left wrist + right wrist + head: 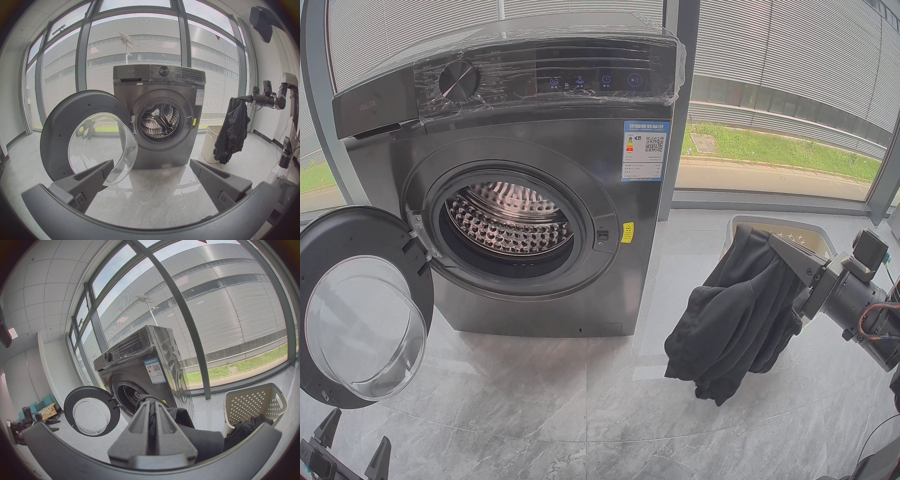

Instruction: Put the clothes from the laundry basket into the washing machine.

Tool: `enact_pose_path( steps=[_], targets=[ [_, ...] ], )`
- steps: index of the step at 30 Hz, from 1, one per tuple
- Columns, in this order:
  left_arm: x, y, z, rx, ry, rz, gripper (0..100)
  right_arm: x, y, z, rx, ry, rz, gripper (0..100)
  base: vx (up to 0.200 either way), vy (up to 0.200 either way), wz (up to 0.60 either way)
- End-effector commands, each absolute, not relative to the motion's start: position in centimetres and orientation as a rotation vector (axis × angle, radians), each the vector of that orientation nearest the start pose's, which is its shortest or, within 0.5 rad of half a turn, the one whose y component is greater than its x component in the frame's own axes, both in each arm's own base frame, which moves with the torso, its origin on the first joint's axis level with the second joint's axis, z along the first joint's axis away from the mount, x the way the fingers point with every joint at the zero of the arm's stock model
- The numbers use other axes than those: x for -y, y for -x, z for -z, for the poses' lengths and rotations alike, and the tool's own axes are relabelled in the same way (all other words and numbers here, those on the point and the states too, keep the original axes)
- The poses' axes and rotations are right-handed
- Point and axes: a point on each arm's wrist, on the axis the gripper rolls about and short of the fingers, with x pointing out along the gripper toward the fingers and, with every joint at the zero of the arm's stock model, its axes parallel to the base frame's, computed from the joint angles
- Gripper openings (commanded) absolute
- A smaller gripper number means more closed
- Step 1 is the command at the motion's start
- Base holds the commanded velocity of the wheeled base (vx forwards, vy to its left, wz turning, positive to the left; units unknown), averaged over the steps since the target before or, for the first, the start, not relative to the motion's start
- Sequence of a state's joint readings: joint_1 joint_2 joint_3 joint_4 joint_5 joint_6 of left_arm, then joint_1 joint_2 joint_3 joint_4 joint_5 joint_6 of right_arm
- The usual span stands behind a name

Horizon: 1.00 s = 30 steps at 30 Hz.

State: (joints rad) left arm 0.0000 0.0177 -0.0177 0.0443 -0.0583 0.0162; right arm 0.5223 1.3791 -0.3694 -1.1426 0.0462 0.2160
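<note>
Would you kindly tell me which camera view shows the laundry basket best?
The right wrist view: the laundry basket shows nearly whole, star-punched wall and rim plain. In the head view the hanging dark garment hides all but its far side; the left wrist view shows it small, half behind that garment.

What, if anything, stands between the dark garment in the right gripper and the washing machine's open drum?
Nothing visible: the door is swung aside; only bare floor lies between the dark garment in the right gripper and the drum.
</note>
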Motion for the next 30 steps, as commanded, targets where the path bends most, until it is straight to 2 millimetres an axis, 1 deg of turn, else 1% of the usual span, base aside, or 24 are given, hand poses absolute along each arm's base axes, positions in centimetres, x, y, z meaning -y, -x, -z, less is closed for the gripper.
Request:
enact_pose_path(
  steps=[1,23,30],
  targets=[
    [0.13,2.3,-7.13,-0.042,-0.016,0.059,100,-10.21,-17.5,-19.88,0.063,-0.241,-0.58,0,0.0,0.2,0.0],
    [0.13,2.3,-7.13,-0.042,-0.016,0.059,100,-10.21,-17.49,-19.83,0.06,-0.24,-0.58,0,0.0,0.2,0.0],
    [0.13,2.3,-7.13,-0.042,-0.016,0.059,100,-10.2,-17.48,-19.74,0.054,-0.238,-0.579,0,0.0,0.0,0.0]
  ],
)
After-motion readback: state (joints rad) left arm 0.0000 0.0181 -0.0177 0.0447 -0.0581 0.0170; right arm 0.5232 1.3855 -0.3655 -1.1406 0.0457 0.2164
